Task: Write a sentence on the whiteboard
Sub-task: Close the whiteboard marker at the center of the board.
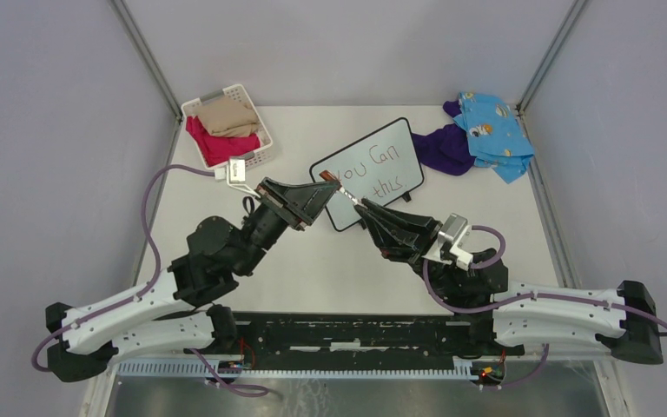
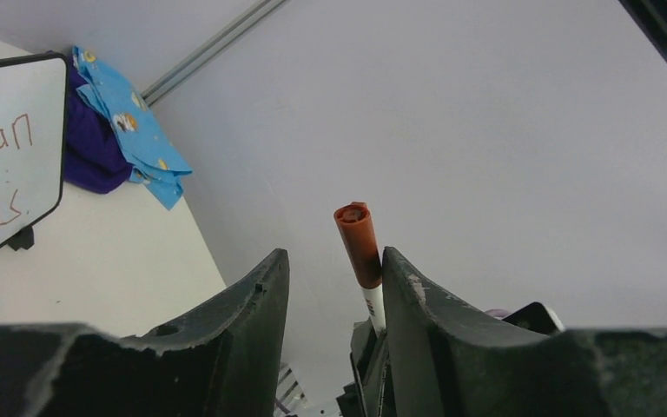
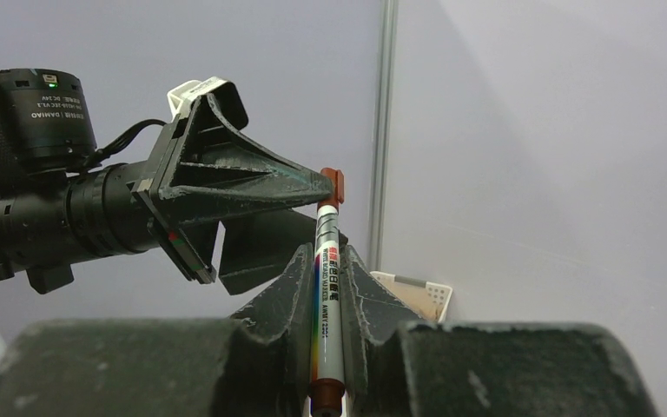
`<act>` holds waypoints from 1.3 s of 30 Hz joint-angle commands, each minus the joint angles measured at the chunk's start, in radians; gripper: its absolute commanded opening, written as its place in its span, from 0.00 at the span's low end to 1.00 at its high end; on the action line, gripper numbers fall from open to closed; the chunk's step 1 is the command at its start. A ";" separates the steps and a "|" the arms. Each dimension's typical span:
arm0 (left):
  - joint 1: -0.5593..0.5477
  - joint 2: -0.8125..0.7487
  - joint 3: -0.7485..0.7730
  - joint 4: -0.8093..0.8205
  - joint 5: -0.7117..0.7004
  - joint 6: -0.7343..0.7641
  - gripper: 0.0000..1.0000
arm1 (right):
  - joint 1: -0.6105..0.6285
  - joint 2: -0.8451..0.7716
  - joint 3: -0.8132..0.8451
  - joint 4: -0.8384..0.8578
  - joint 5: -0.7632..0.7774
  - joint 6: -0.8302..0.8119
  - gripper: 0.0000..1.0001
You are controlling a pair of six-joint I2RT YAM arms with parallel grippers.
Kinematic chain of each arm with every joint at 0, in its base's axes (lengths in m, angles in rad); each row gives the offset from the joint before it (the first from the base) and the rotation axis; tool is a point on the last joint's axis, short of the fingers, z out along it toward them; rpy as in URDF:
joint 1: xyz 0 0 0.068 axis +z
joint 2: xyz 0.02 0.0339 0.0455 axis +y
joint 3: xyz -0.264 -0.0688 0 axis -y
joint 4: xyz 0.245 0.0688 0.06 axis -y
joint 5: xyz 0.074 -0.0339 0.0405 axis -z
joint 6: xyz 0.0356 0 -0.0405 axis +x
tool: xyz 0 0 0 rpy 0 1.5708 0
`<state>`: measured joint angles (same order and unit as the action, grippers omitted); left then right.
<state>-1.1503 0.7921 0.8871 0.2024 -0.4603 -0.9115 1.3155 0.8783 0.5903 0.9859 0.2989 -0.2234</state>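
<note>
From above, the whiteboard (image 1: 402, 137) lies tilted in the middle of the frame. The sentence (image 1: 366, 169) reads "You Can" with "this" beneath, and whatever sits behind the arms is hidden. The left gripper (image 1: 332, 182) and right gripper (image 1: 363, 205) meet nose to nose over the board's lower left edge, with the marker (image 1: 347, 195) between them. A basket (image 1: 265, 130) of clothes sits upper left, and a blue cloth (image 1: 491, 130) and a purple cloth (image 1: 443, 149) lie upper right.

In the left wrist view, the jaws stand apart. The cap (image 2: 356, 239) leans on the right-hand finger (image 2: 417, 304), while the other finger is clear of it, so nothing is pinched. The board shows at the left edge.

In the right wrist view, the right gripper (image 3: 326, 256) is clamped narrow on the marker's barrel. The marker stands upright with the cap on top, and one left fingertip (image 3: 317, 184) touches the cap.

With the words down and the cap on, I'd say this is the tidy-up after writing. The left arm should back away along the marker's line, not sideways, so that the finger against the cap doesn't lever it off or twist the barrel. The right grip should hold firm until the left arm is clear. Then the marker can be laid down well away from the board, because a sweep across it could smear the fresh strokes.
</note>
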 commanded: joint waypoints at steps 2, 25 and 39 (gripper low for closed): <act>-0.002 -0.008 0.016 -0.010 0.022 0.056 0.56 | 0.000 -0.016 0.005 0.026 -0.013 0.016 0.00; 0.014 -0.023 0.026 0.054 0.028 0.048 0.56 | -0.001 -0.017 -0.001 0.050 -0.034 0.051 0.00; 0.030 0.035 0.023 0.103 0.116 0.012 0.17 | 0.001 -0.017 -0.003 0.049 -0.034 0.055 0.00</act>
<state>-1.1271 0.8135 0.8894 0.2558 -0.3763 -0.8997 1.3125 0.8776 0.5846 0.9874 0.2886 -0.1806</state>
